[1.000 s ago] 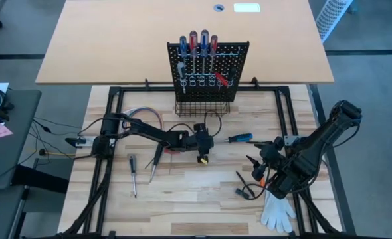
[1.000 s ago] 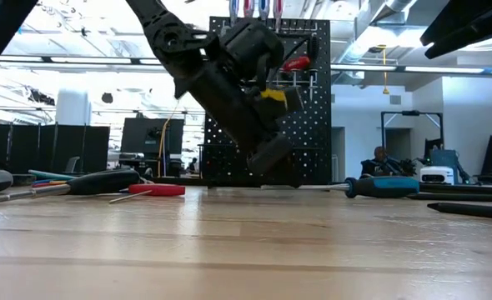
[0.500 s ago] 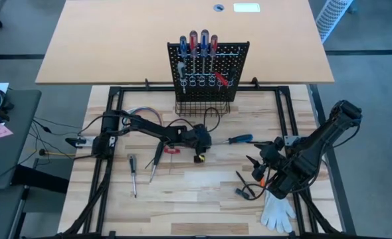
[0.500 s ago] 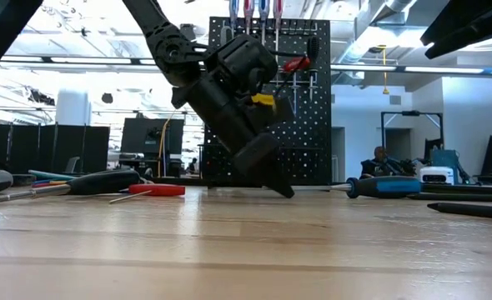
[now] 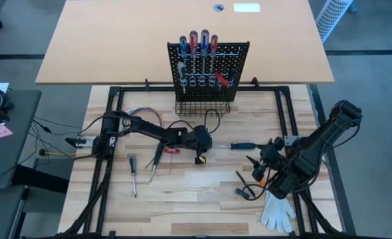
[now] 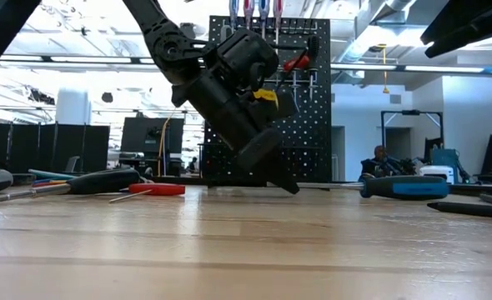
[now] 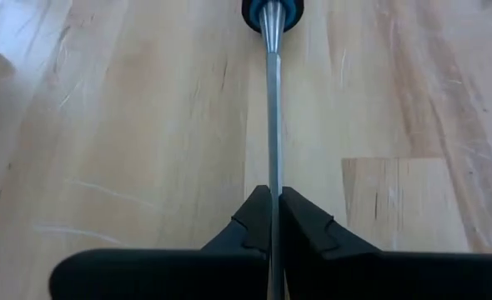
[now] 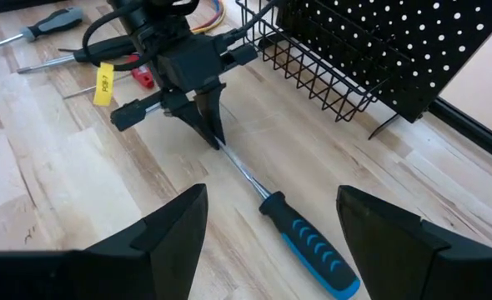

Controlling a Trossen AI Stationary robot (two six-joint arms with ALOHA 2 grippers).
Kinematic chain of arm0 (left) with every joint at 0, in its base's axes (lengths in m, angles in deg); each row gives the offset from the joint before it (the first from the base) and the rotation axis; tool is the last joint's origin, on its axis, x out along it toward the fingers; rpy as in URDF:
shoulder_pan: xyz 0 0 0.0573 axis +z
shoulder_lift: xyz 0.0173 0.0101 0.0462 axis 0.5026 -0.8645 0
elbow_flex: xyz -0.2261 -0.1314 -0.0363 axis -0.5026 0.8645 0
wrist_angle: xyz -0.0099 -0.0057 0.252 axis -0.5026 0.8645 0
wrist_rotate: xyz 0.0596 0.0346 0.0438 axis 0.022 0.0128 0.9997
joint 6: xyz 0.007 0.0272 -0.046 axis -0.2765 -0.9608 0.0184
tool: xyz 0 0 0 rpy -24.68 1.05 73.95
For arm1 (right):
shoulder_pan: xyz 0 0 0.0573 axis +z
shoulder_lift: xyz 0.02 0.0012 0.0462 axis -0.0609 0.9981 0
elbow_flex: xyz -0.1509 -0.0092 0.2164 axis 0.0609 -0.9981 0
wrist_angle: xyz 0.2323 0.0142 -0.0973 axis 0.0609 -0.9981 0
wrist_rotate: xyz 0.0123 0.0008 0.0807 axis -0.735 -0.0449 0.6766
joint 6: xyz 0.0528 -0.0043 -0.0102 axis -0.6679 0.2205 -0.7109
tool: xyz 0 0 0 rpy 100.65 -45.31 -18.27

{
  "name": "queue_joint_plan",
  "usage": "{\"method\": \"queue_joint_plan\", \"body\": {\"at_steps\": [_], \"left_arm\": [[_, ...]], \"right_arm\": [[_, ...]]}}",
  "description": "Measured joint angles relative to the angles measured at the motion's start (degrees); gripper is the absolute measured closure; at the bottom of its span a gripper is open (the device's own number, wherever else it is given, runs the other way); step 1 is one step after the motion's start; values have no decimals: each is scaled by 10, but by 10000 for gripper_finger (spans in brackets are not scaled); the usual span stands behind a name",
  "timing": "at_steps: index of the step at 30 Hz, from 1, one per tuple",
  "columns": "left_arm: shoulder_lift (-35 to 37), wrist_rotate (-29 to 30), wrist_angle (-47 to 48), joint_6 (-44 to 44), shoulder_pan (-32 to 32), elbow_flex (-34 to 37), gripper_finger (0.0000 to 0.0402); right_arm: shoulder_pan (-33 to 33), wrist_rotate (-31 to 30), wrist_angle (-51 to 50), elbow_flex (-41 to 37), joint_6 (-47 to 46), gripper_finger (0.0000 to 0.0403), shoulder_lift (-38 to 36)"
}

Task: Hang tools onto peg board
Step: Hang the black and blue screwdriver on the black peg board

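Observation:
A blue-handled screwdriver [image 5: 244, 144] lies on the wooden table in front of the peg board [image 5: 209, 66], its thin shaft pointing toward the table's left. My left gripper [image 5: 211, 143] is shut on that shaft. It also shows in the right wrist view, left gripper [image 8: 217, 140] meeting the screwdriver [image 8: 313, 250]. Several screwdrivers [image 5: 196, 41] hang on the peg board, above its wire basket [image 5: 202, 106]. My right gripper [image 5: 254, 167] waits open near the right edge, its fingers [image 8: 175, 237] wide apart. My left gripper pinches the screwdriver's bare metal shaft [image 7: 271, 179] between its two fingers, at the end away from the handle. The fingers slant down from the table's left, roughly in line with the shaft. The screwdriver lies level on the table, its handle [image 6: 404, 186] toward the right.
A small red screwdriver [image 5: 171, 150], a black-handled one [image 5: 157, 156] and a grey one [image 5: 131, 166] lie at the left. A black pen-like tool, a small black block and a white glove [image 5: 277, 212] lie near the right arm. A loop of coloured wires [image 5: 143, 111] lies far left.
My left gripper has tipped down onto the screwdriver's shaft and shut on it. The screwdriver has slid a little along the table toward the right edge.

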Motion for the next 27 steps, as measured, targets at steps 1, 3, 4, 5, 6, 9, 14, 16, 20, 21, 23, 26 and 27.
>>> {"method": "queue_joint_plan", "body": {"at_steps": [1,3,4,5,6,9,14,16,20,21,23,26,27], "left_arm": [[2,8,2,0,-1,1,399],[15,16,-22,2,-1,22,399],[27,15,-53,7,-1,42,399],[40,15,-85,15,1,64,400],[56,12,-123,18,2,91,400],[110,-3,-246,20,4,178,400],[171,-18,-468,54,-2,284,401],[180,-18,-530,61,-8,302,401],[183,-19,-638,63,-18,305,401],[183,-20,-666,60,-19,302,401],[183,-20,-710,55,-19,288,401],[184,-28,-714,35,-18,256,401],[183,-36,-711,29,-18,244,401]], "right_arm": [[4,-1,0,0,0,127,0],[20,-15,-1,0,-5,127,0],[33,-29,-1,0,-10,127,0],[45,-45,-3,0,-16,127,0],[59,-62,-5,0,-21,127,0],[102,-113,-16,0,-46,127,0],[157,-209,-12,0,-54,127,0],[166,-235,-11,0,-55,127,0],[165,-254,-10,0,-56,127,0],[162,-256,-10,0,-56,127,0],[148,-256,-10,0,-56,127,0],[118,-255,-10,0,-56,127,0],[106,-255,-10,0,-53,127,0]]}}
